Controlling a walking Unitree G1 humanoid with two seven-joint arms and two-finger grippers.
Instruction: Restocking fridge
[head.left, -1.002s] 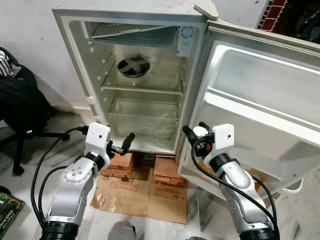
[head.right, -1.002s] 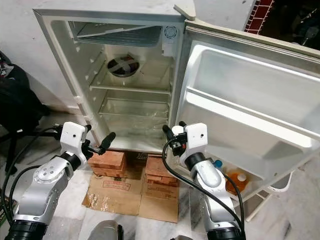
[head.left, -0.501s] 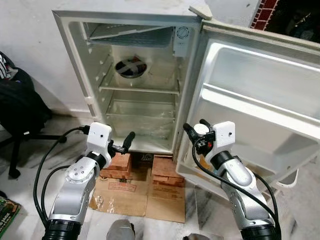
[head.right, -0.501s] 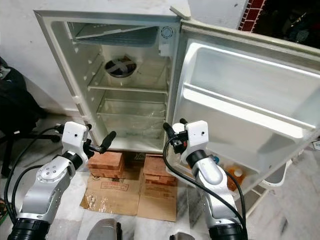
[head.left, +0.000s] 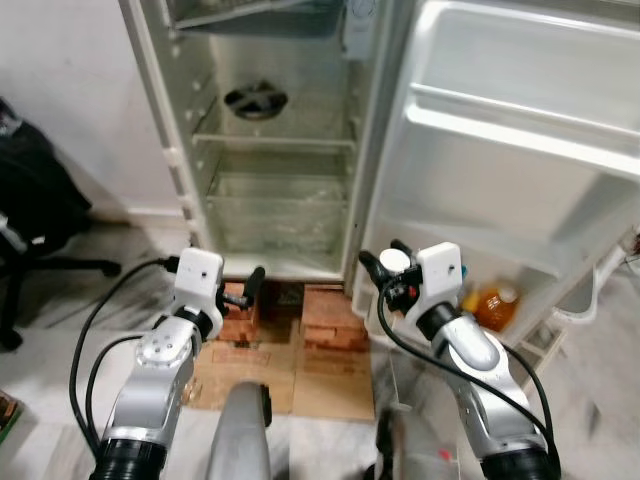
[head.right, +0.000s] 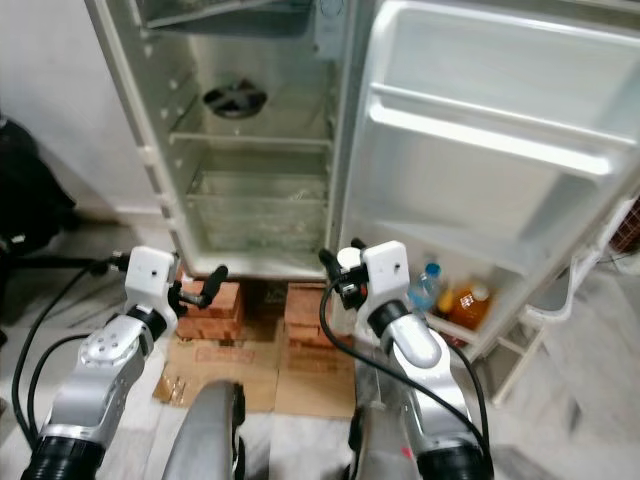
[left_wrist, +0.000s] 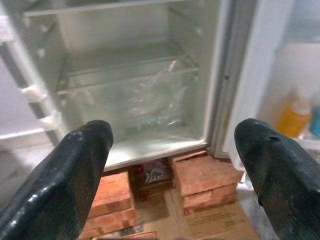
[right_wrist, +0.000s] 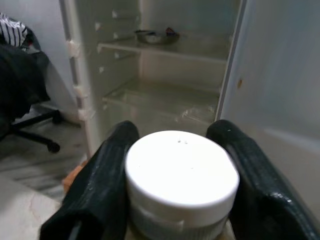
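We hold the white-capped jar (right_wrist: 181, 176) clamped in our right pincer (head.left: 383, 275) before the open fridge (head.left: 275, 150), left pincer (head.left: 240, 293) spread empty, and should keep it level while reaching toward the door shelf (head.left: 520, 135).

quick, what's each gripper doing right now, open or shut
Left gripper: open, holding nothing.
Right gripper: shut on a white-capped jar.
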